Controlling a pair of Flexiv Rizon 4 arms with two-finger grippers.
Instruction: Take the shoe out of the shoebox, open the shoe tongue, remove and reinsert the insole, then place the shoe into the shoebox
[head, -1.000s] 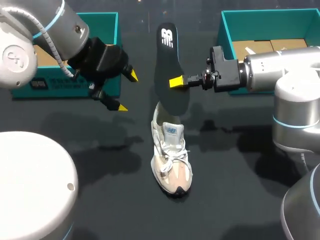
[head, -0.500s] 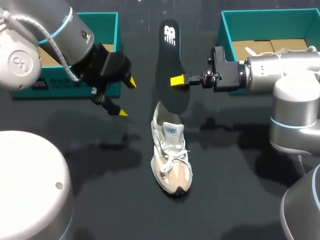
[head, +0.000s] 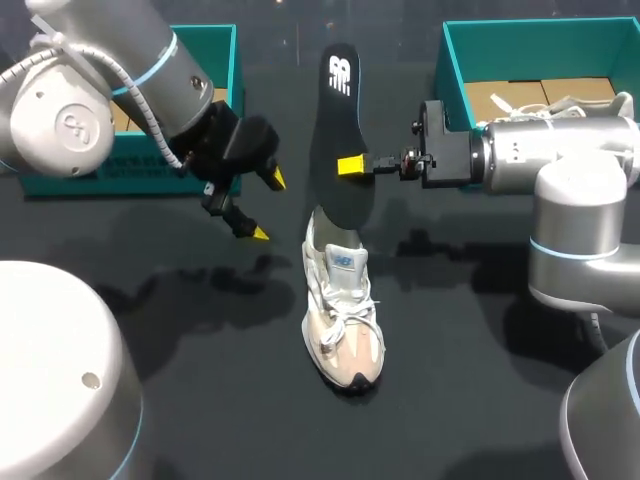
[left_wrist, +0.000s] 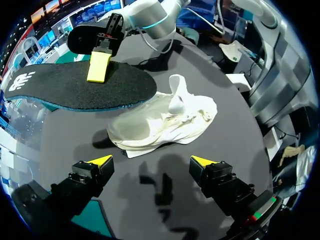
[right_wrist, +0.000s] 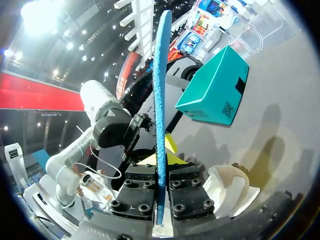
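The dark worktop carries two teal shoeboxes at its far side, the left shoebox behind my left arm and the right shoebox behind my right arm. Between them, near the middle, the pale shoe stands on its sole, well apart from both boxes, with its toe toward the near edge.

The black insole hangs upright over the shoe's heel, its blue underside edge-on in the right wrist view. Its lower end meets the heel opening in the head view; whether it touches there I cannot tell. The right fingers are clamped on the insole around its middle, one yellow tip on the near face, the other hidden behind it.

The left fingers are spread wide and hold nothing. They hover above the worktop beside the shoe, which lies ahead of them, not between them.
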